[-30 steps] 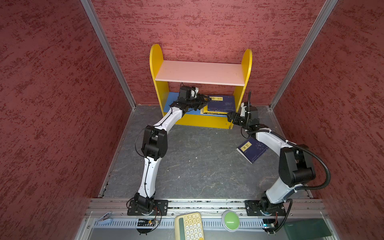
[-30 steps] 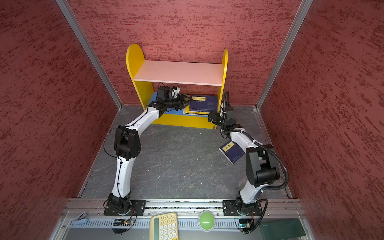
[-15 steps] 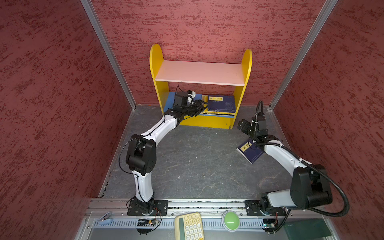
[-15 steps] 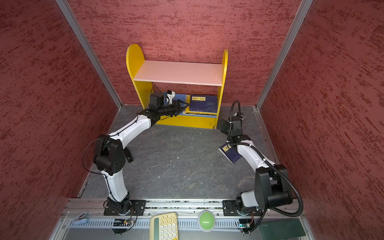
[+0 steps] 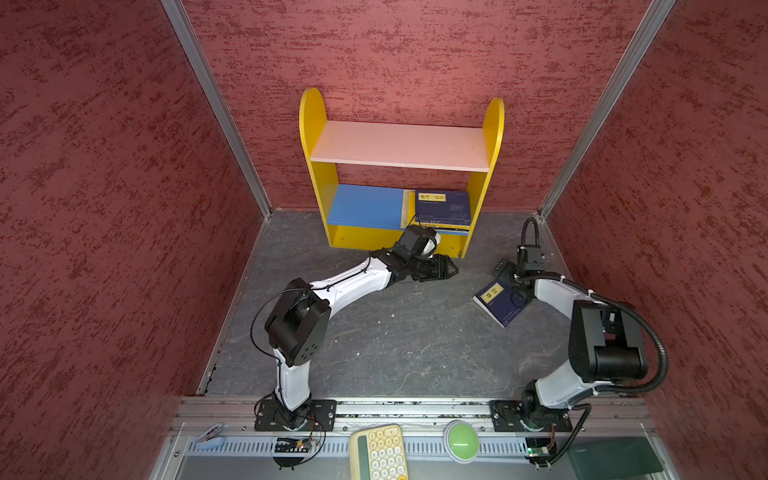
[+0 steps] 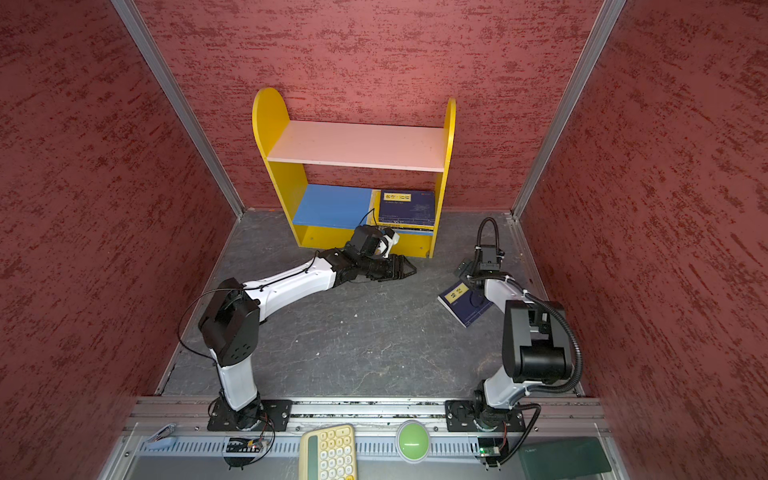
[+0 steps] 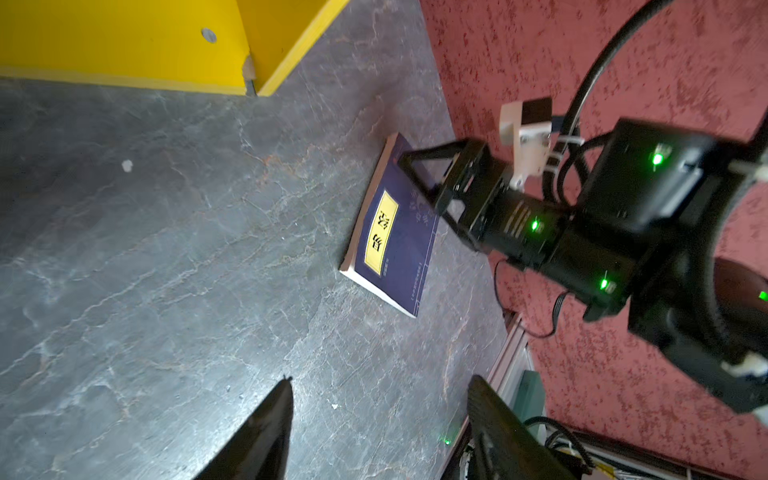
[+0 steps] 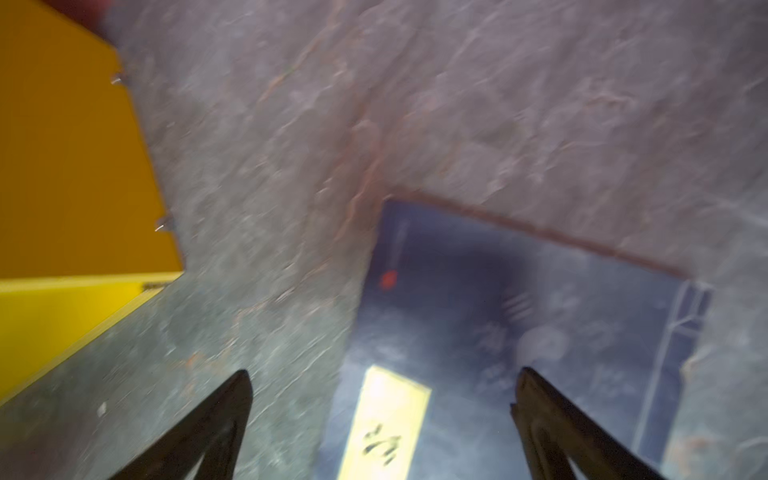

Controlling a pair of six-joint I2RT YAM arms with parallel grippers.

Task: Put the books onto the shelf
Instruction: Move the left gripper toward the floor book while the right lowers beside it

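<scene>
Left fingers (image 7: 266, 419) apart, empty | right fingers (image 8: 220, 419) wide over one thin navy paperback (image 5: 503, 309), rectangular yellow label | flat book stack (image 5: 442, 208), count unclear, on shelf (image 5: 399, 145) behind left fingers

The left arm (image 5: 353, 282) and right arm (image 5: 557, 293) wore white curved shells between black joint housings, on screwed black base plates (image 5: 322, 415). A ribbed black hose (image 5: 663, 361) looped off the right one; green lights (image 7: 535, 225) glowed there. The left pincer (image 7: 380, 378) and right pincer (image 8: 384, 371) were black and tapered.
</scene>
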